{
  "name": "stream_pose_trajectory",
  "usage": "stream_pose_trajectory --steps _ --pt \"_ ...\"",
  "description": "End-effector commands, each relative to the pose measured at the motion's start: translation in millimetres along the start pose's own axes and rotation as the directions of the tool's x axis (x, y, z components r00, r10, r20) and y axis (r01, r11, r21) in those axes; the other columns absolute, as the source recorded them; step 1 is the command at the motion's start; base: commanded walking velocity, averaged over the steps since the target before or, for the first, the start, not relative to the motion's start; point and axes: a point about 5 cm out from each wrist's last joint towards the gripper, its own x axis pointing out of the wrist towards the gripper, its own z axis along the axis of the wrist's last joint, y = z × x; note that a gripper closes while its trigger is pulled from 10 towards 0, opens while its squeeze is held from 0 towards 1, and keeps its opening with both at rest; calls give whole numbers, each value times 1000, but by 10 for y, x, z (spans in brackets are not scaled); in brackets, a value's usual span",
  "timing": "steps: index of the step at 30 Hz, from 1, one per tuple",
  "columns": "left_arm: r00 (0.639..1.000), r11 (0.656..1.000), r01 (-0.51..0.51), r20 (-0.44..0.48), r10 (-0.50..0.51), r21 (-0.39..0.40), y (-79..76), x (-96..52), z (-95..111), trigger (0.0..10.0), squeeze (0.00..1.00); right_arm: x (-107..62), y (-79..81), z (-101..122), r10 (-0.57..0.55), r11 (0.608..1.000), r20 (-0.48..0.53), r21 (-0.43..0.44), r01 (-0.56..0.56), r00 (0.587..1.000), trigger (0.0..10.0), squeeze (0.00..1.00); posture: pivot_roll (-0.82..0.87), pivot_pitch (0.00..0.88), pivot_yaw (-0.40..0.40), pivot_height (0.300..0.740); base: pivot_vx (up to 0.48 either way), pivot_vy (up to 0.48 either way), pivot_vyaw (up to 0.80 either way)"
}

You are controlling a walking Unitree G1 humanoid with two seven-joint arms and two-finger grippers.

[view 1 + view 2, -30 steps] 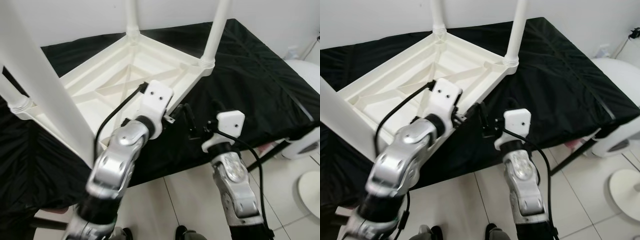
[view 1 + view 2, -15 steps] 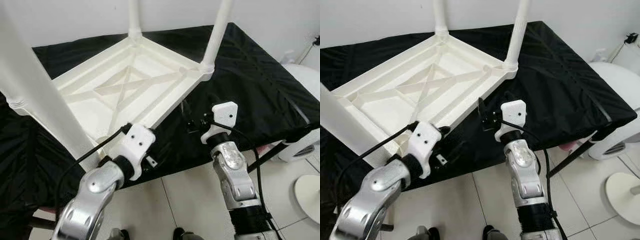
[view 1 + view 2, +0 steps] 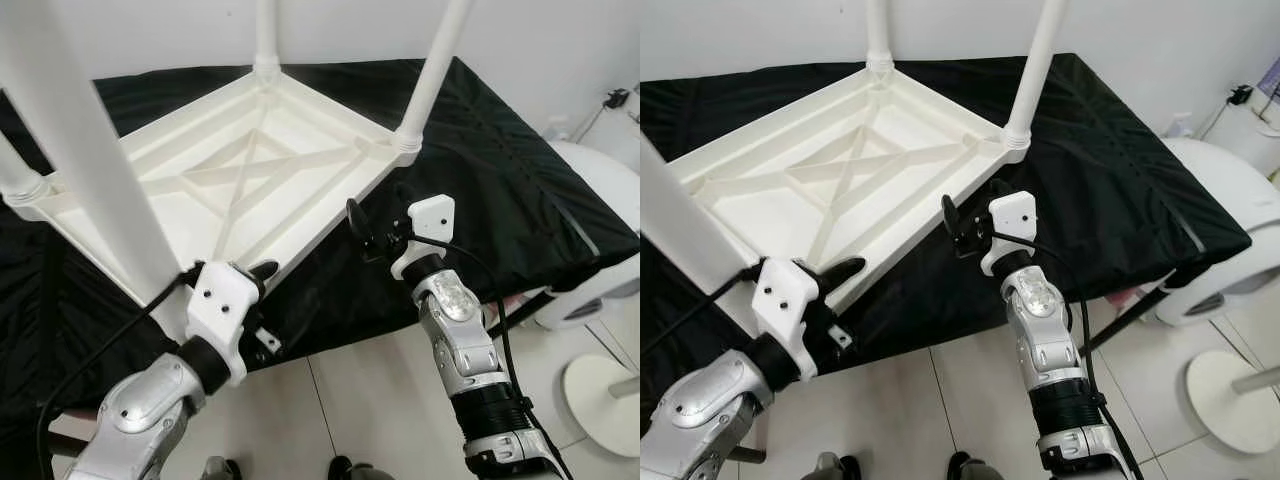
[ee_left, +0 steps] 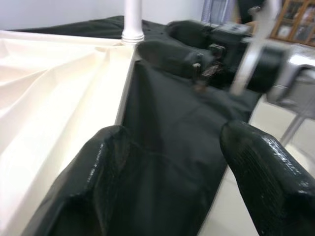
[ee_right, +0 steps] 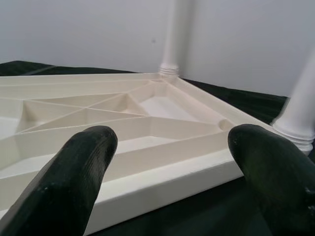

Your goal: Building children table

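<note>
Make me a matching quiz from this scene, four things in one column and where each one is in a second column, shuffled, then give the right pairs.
Things
1. upside-down white table
2. left gripper
3. right gripper
4. black cloth

Places
A. open, by the near right edge of the tabletop
B. spread under the tabletop
C. open, at the tabletop's near corner
D. lying tabletop down with legs pointing up

Pairs: 1-D, 2-C, 3-A, 4-B
</note>
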Motion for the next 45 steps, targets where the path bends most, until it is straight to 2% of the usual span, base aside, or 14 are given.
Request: stream_pose_trajectory --steps 1,5,10,17,22,36,45 --pt "998 998 60 0 -60 -16 -56 -118 40 10000 0 29 6 -56 28 1000 -12 13 -28 1000 10000 0 164 218 -125 740 0 0 0" --pt "998 997 69 -1 -69 -18 -65 -147 48 10000 0 43 11 -62 37 999 -13 14 -37 999 10000 0 164 218 -125 740 0 0 0" --pt "996 997 81 -47 -82 -11 -148 -356 63 10000 0 182 30 -101 121 992 -18 23 -121 992 10000 0 215 237 -189 740 0 0 0" --pt "997 998 58 -55 -59 -19 -173 -434 86 10000 0 261 67 -113 159 987 -15 33 -159 987 10000 0 245 245 -219 740 0 0 0" --pt "997 999 34 -74 -35 -16 -181 -525 61 10000 0 324 164 -133 212 976 -11 54 -211 977 10000 0 280 254 -250 740 0 0 0" --pt "991 999 52 -123 -51 1 -166 -683 38 10000 0 412 237 -149 261 963 9 75 -260 965 10000 0 303 253 -259 740 0 0 0" --pt "967 989 135 -224 -120 55 -73 -850 78 10000 0 460 277 -152 263 961 24 77 -264 965 10000 0 322 237 -230 740 0 0 0"
